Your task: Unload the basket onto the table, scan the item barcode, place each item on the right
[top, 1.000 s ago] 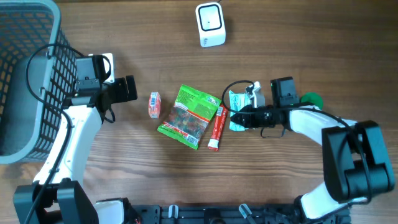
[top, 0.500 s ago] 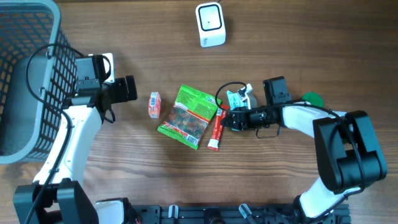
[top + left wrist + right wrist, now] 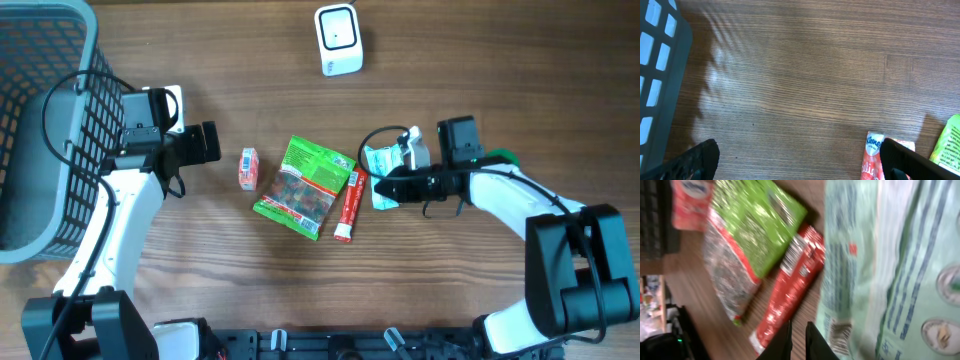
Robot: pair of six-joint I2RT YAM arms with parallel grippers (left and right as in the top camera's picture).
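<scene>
Holdings on the table [image 3: 200, 40], left to right.

1. grey basket [image 3: 40, 120]: behind the left fingers, outside their span.
2. left fingers [image 3: 700, 157]: we record them spread fully wide, with nothing between them and nothing touched. Only bare wood lies under them.
3. tissue packet [image 3: 247, 168]: just ahead of the left fingers, apart from them.
4. green snack bag [image 3: 305, 186] and red tube [image 3: 347, 205]: these lie side by side and touching, just beyond the tips of the right fingers.
5. scanner [image 3: 338, 38]: well apart from both pairs of fingers, off to one side of the right fingers' line of reach. We judge the coming move to be the right fingers drawing back, leaving the packet on the table.
6. mint-green packet [image 3: 383, 160]: we take this for the item to scan. It sits at the very tips of the right fingers, its long axis lying across their line of reach. The right arm is by far the nearer.
7. right fingers [image 3: 384, 189]: closed to a narrow slit at the packet's lower edge. We read them as empty, though the wrist view is blurred.
8. green object [image 3: 503, 157]: behind the right fingers, partly hidden by the arm.
</scene>
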